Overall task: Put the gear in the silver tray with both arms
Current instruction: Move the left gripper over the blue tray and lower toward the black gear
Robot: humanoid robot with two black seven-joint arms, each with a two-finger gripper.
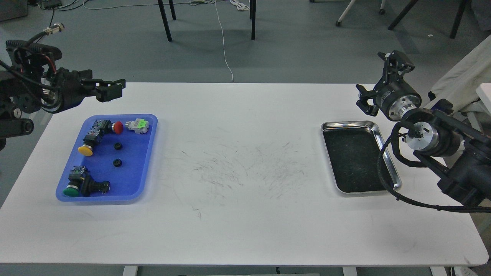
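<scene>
On the white tabletop (238,214) a blue tray (147,153) lies at the left and the silver tray (387,157) at the right, well apart. The silver tray's dark scuffed bottom holds nothing. In the blue tray two small black gears (117,146) lie near the middle, one behind the other, among push buttons: a red one (118,127) and a green-and-white part (139,125) at the far end, a yellow one (85,150) at the left side, and a green one (71,190) at the near end. The left tool (111,90) hangs above the tabletop just behind the blue tray, its fingers pointing right; it holds nothing, and I cannot tell how far the fingers stand apart. The right tool (378,82) hovers behind the silver tray's far right corner, its claws spread wide and holding nothing. A black cable (383,172) from the right arm loops over the silver tray's right rim.
</scene>
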